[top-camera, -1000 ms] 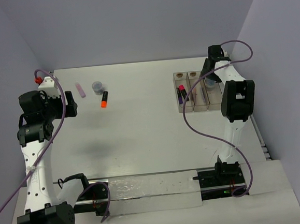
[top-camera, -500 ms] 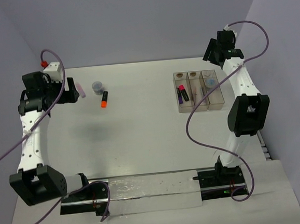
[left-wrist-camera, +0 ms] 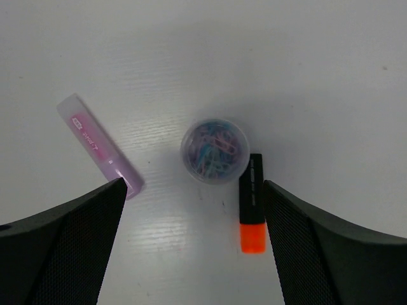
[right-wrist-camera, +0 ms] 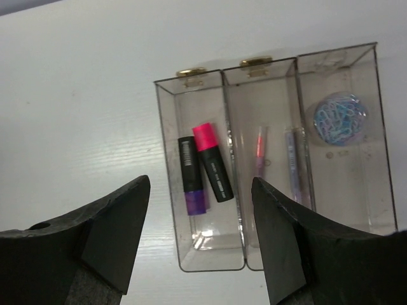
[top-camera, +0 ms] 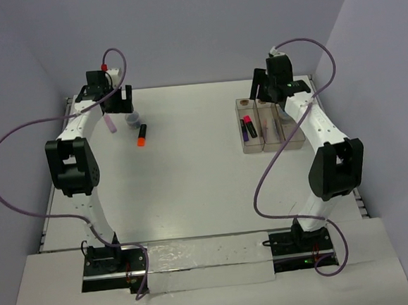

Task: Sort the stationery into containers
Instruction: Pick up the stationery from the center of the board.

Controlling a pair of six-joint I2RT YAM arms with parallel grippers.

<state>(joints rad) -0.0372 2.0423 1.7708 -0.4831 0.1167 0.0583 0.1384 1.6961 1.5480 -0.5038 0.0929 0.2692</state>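
In the left wrist view my left gripper is open above the table, empty. Just beyond its fingertips stands a round clear pot of coloured paper clips. A black highlighter with an orange end lies beside the right finger, and a pale pink block lies by the left one. From above these are the pot, highlighter and block. My right gripper hangs open and empty over the containers. Their left bin holds a purple highlighter and a pink highlighter, the middle one thin sticks, the right one a pot.
The three joined bins sit at the table's far right, near the right wall. Purple cables loop from both arms over the table. The back wall stands close behind both grippers.
The left arm has swung up and inward from the table's left edge to hover over the pot, highlighter and block. The right gripper rose from the right bin and shifted left over the bins' far end.
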